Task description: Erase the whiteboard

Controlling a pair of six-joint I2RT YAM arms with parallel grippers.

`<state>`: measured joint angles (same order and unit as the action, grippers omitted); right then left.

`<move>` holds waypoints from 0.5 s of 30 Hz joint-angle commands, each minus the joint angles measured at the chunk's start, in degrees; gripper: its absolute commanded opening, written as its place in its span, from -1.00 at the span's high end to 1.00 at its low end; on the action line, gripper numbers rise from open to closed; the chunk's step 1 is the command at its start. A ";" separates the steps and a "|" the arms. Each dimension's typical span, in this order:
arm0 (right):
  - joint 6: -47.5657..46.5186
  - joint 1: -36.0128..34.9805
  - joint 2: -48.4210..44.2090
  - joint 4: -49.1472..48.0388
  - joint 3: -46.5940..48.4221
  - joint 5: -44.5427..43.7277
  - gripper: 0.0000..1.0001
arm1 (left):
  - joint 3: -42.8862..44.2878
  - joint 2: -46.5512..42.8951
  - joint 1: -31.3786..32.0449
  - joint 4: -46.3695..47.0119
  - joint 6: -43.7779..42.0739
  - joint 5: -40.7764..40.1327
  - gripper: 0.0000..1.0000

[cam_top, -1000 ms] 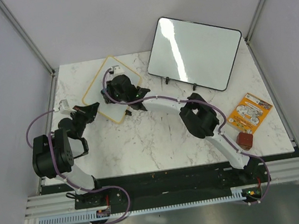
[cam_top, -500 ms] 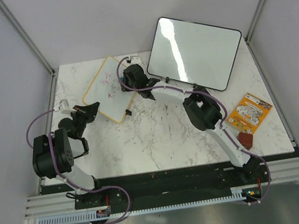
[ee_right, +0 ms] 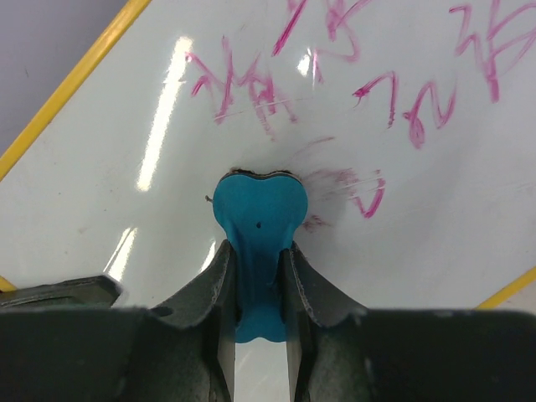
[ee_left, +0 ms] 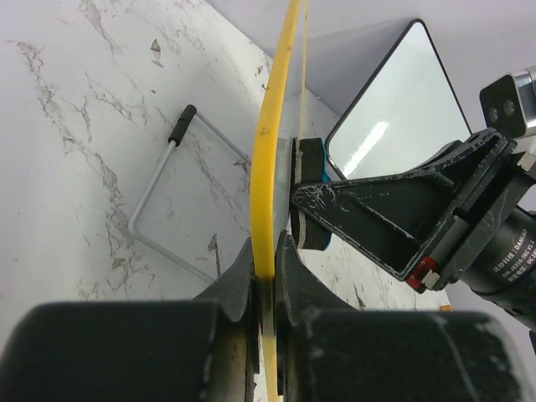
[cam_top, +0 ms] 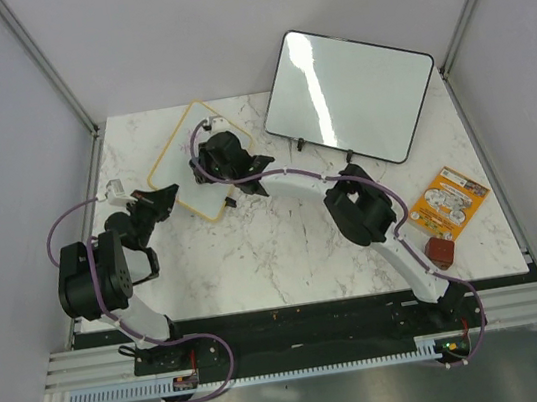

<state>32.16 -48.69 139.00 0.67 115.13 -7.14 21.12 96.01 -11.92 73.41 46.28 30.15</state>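
left arm folded by near left edge of table [cam_top: 286, 249], left gripper [ee_left: 266, 276] clamped shut on thin yellow frame of whiteboard [cam_top: 179, 174]. right arm stretched diagonally from near right corner toward far left, wrist over board. right gripper [ee_right: 255, 251] pinching blue eraser [ee_right: 255, 213], a lobed pad pressed on glossy white face. whiteboard in far left part of marbled table, turned diamond-wise. pink scrawl, smeared beside eraser. larger black-framed glossy board [cam_top: 348, 93] at far right corner.
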 commanded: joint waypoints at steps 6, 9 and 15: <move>0.09 -2.21 9.71 12.60 -0.44 4.59 1.00 | -0.82 -0.03 2.08 1.12 -6.82 8.17 0.97; 0.53 -0.63 9.80 12.61 2.02 3.80 1.00 | -0.82 -0.03 1.99 1.12 -6.82 8.26 0.97; -0.26 -0.01 10.41 12.17 6.33 5.11 1.00 | -0.73 0.06 2.17 1.12 -6.91 8.08 0.96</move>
<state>32.69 -47.94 141.25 5.43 121.36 -4.86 21.04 96.03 -12.03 73.58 46.39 29.87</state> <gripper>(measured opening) 0.282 0.070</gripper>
